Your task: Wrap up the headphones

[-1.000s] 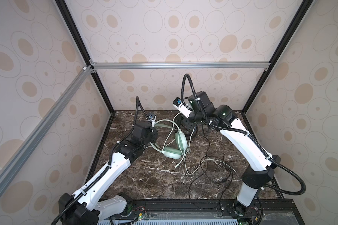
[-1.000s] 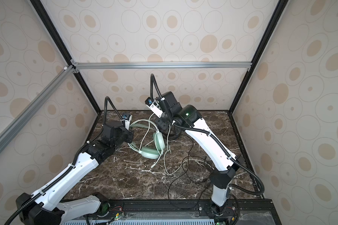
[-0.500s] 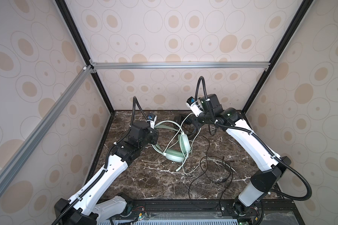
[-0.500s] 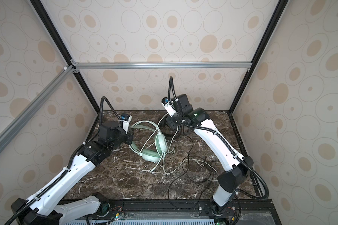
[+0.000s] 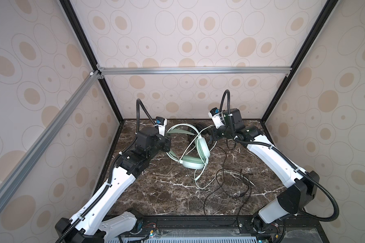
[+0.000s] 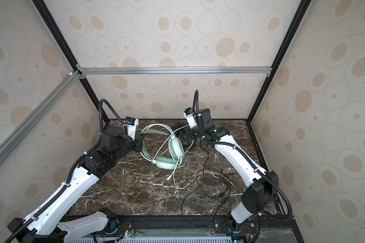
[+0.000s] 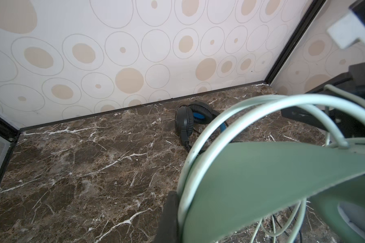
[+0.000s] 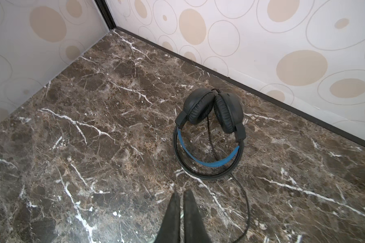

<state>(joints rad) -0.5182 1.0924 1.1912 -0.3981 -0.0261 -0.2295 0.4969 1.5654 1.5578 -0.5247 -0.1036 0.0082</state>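
The right claw [image 5: 212,134] has swung away from the middle toward the back right of the counter [image 5: 156,189], drawing the green cable [image 5: 201,132] out into a slanting line. Its two black fingers [image 8: 173,218] are pinched together on that cable; a sliver of pale cord shows between them in the right wrist view.

The green headphones [image 5: 193,163] lie near the middle of the counter, toward the back edge, one ear cup flat and the other tilted against it. The left claw [image 5: 168,145] is clenched on the left side of their headband, which arches up off the counter.

Behind them, by the back edge, the black headphones [image 8: 209,130] lie with ear cups together. In both top views the green headband and the right claw largely hide them. Their black cable [image 8: 248,207] trails forward and loops loosely over the front right of the counter, crossing the slack end of the green cable.

Both arms reach in from the front edge, wrists bent inward toward each other.
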